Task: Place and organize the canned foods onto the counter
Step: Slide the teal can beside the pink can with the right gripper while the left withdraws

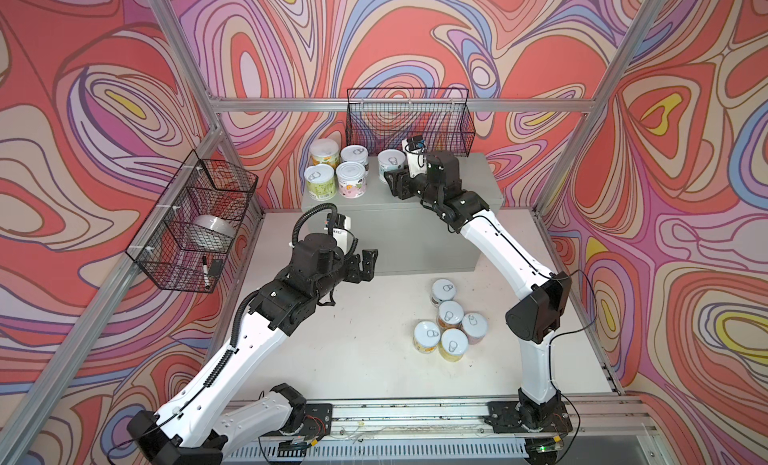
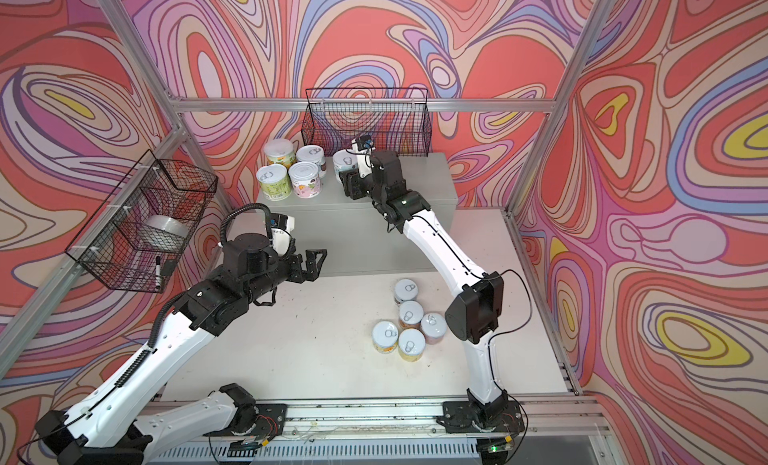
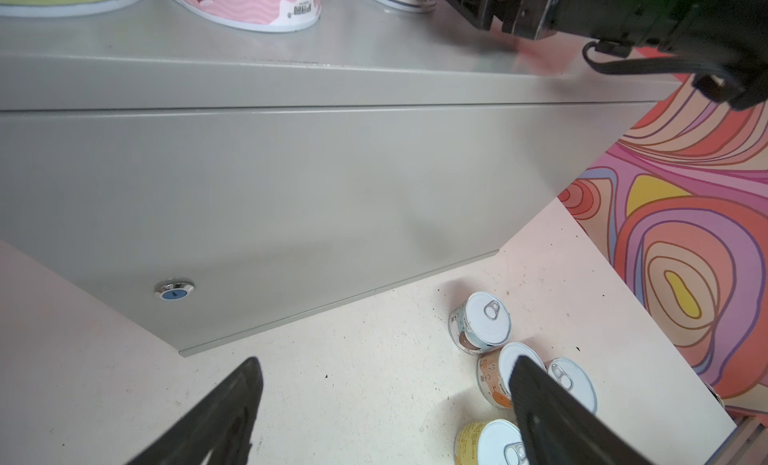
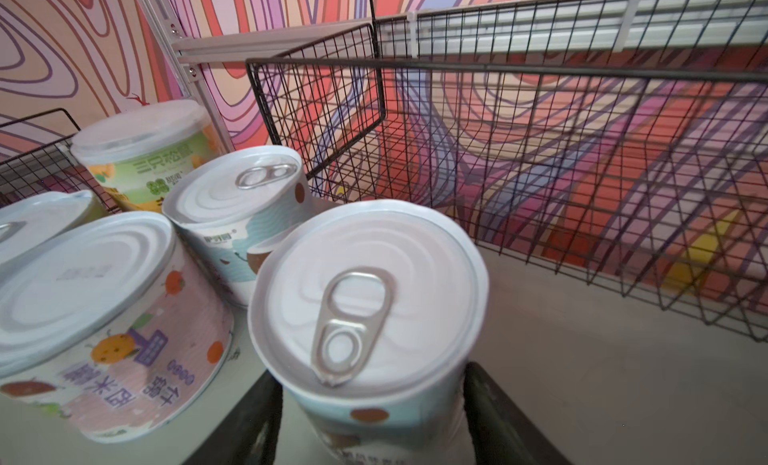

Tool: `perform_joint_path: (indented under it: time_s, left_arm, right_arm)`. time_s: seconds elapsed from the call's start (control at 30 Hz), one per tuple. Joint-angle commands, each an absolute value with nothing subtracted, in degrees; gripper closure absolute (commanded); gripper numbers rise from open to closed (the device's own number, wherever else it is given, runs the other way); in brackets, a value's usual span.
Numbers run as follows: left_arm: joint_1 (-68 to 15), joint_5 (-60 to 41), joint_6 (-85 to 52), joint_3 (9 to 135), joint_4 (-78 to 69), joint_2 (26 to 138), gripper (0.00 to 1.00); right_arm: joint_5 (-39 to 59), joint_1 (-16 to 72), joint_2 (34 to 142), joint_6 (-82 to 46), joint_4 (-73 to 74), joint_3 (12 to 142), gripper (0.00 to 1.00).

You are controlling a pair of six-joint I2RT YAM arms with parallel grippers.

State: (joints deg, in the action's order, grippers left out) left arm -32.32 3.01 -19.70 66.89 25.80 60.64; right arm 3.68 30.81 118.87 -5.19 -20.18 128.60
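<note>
Reaching over the counter (image 1: 478, 180), the right gripper (image 1: 390, 177) has a tin between its jaws. The right wrist view shows a black finger (image 4: 257, 417) against each side of this held tin (image 4: 365, 301). It stands upright, pull-tab lid up, with a white and pale teal label spotted brown. Whether its base rests on the counter top cannot be told.

- Just beside the held tin, toward the counter's left end, four tins (image 1: 351, 179) stand in a tight square. The nearest has a pink label (image 4: 124, 346).
- A black wire basket (image 1: 436, 122) sits close behind the held tin, on the back wall.
- The left gripper (image 1: 368, 267) hangs in front of the counter's front face, above the table (image 1: 353, 359). Its jaws are spread wide with nothing between them.
- Five tins (image 1: 450, 315) are huddled on the table, near the counter's front and right of centre. They are well apart from the right gripper and off to the right of the left one.
- In the left wrist view these table tins lie beyond the fingertips (image 3: 532, 384), one finger partly covering them. The counter's round lock (image 3: 174, 290) shows.
</note>
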Motion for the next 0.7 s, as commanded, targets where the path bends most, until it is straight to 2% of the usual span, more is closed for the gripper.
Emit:
perform_joint_path:
  time_s: [0.0,0.67]
  left_arm:
    - [-32.5,3.5,-19.2,65.8,24.2,60.9,0.02]
    - [-32.5,5.0,-18.6,59.8,18.4,59.9,0.00]
  right_arm:
    - [5.3,30.6,121.5,-5.8,-20.1,131.6,0.30]
    - [5.9,30.2,129.0,-9.4,-20.8,139.7,0.31]
